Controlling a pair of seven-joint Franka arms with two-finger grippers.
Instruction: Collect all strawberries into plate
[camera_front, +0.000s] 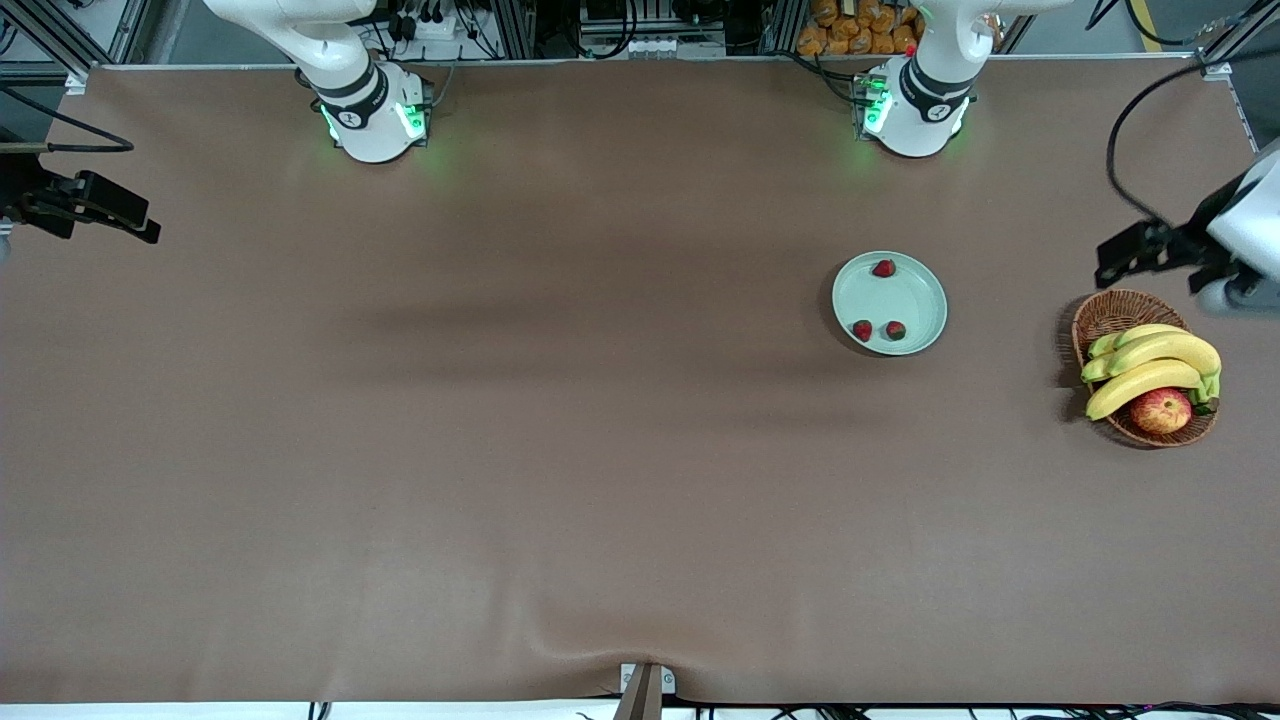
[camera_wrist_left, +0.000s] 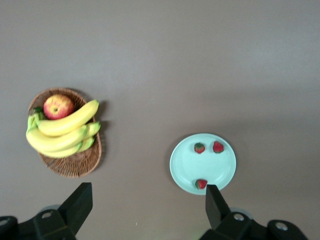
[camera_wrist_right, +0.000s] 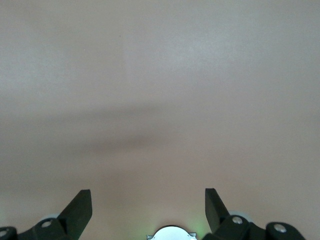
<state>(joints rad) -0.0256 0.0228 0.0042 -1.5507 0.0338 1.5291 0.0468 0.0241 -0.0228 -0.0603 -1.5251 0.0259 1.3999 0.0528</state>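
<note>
Brown cloth is covering the whole table (camera_front: 500, 450), and both arm bases are seen along its edge farthest from the front camera. At the right arm's end of the table, the right gripper (camera_front: 95, 205) is being held over bare cloth near the edge; its jaws are spread wide with nothing between them, which is being shown clearly only in the right wrist view (camera_wrist_right: 148, 210), where the dark fingertips (camera_wrist_right: 80, 205) are framing empty cloth.

Toward the left arm's end, the plate (camera_front: 915, 310) is lying on the cloth, and all three strawberries are being carried in it: one (camera_front: 883, 268) by the rim farthest from the front camera, two (camera_front: 862, 330) (camera_front: 895, 330) side by side by the nearest rim. Closer to that end's edge, a wicker basket (camera_front: 1105, 315) is holding bananas (camera_front: 1150, 365) and an apple (camera_front: 1160, 410).

The left gripper (camera_front: 1140, 250) is hanging above the basket's edge, jaws spread and empty. In its wrist view (camera_wrist_left: 148, 210), plate (camera_wrist_left: 187, 165), berries and basket (camera_wrist_left: 75, 162) are being taken in together.
</note>
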